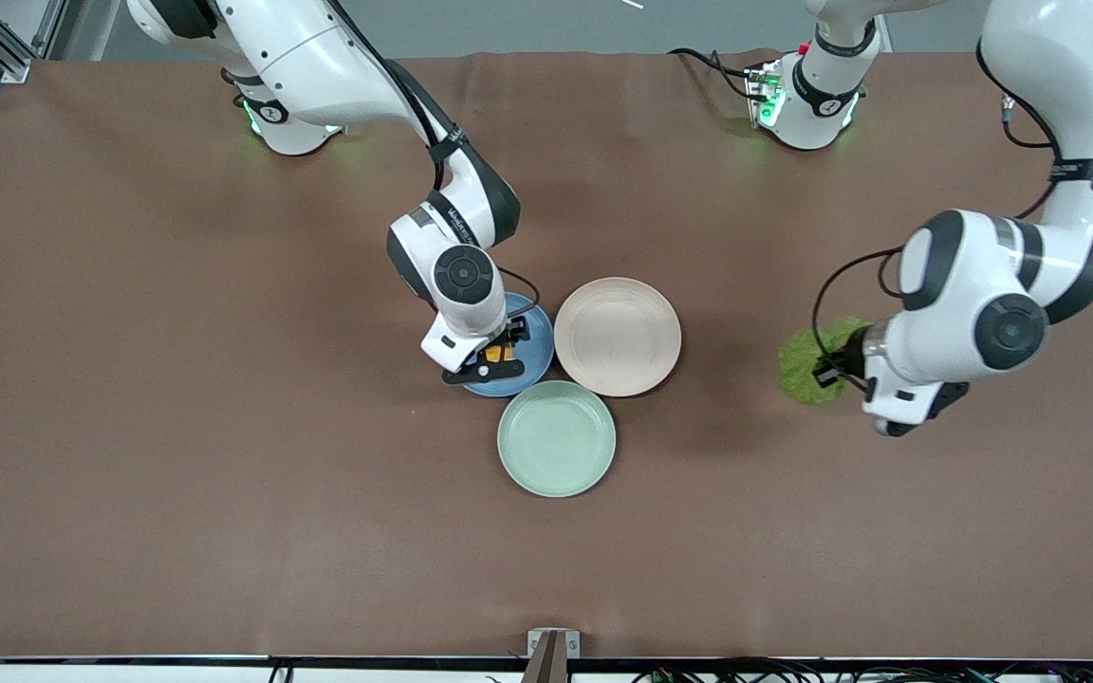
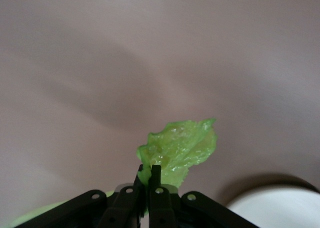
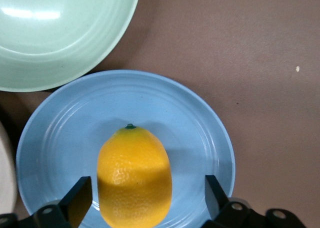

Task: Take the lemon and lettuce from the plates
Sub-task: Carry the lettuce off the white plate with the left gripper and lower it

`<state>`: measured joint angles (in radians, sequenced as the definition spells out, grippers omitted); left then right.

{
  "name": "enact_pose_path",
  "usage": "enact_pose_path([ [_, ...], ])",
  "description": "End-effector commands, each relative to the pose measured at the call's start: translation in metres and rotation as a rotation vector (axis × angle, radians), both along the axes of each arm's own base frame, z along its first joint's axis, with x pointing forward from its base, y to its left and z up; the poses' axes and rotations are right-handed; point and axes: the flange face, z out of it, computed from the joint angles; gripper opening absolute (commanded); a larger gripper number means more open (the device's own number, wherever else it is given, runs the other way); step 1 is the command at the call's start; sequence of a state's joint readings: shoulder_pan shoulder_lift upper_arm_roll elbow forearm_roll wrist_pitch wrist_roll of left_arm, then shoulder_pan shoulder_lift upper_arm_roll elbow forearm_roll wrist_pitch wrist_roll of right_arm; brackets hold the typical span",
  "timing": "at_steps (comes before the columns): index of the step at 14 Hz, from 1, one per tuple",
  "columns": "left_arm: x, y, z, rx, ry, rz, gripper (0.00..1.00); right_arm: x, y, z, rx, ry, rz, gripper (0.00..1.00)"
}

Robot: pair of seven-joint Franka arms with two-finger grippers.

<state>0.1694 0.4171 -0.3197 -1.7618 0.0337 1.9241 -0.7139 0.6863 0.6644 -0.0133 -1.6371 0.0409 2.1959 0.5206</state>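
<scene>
The yellow-orange lemon [image 3: 134,175] lies on the blue plate [image 3: 60,133]. My right gripper [image 3: 147,193] is open just above it, one finger on each side, not touching; in the front view it [image 1: 499,353] hides most of the blue plate [image 1: 532,356] and lemon [image 1: 497,353]. My left gripper [image 2: 149,172] is shut on the green lettuce [image 2: 181,149] and holds it in the air over bare table toward the left arm's end [image 1: 810,363]. The beige plate [image 1: 617,335] is empty.
A pale mint-green plate [image 1: 556,437] sits nearer the front camera, touching the blue and beige plates; it also shows in the right wrist view [image 3: 55,32]. The brown tablecloth [image 1: 176,427] covers the table.
</scene>
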Motion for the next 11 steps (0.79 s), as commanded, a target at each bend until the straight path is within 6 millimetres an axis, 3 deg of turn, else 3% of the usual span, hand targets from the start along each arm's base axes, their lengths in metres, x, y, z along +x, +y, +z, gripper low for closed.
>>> enact_pose_path([
  [1, 0.009, 0.047, -0.040, -0.025, 0.012, 0.046, 0.00, -0.004, 0.003, -0.005, 0.019, 0.013, -0.001, 0.90],
  [5, 0.013, 0.073, -0.074, -0.049, 0.026, 0.095, 0.01, -0.005, 0.006, -0.017, 0.031, 0.005, -0.004, 0.55],
  [7, 0.013, 0.075, -0.088, -0.058, 0.035, 0.102, 0.04, -0.007, 0.009, -0.018, 0.030, 0.005, -0.004, 0.31],
  [8, 0.012, 0.077, -0.095, -0.058, 0.043, 0.105, 0.08, -0.007, 0.009, -0.017, 0.031, 0.003, -0.006, 0.24],
  [9, 0.012, 0.081, -0.096, -0.050, 0.044, 0.102, 0.20, -0.006, 0.009, -0.014, 0.031, 0.004, -0.007, 0.19],
  [11, 0.012, 0.084, -0.095, -0.047, 0.041, 0.106, 0.75, 0.003, -0.001, 0.013, 0.030, 0.011, -0.012, 0.18],
])
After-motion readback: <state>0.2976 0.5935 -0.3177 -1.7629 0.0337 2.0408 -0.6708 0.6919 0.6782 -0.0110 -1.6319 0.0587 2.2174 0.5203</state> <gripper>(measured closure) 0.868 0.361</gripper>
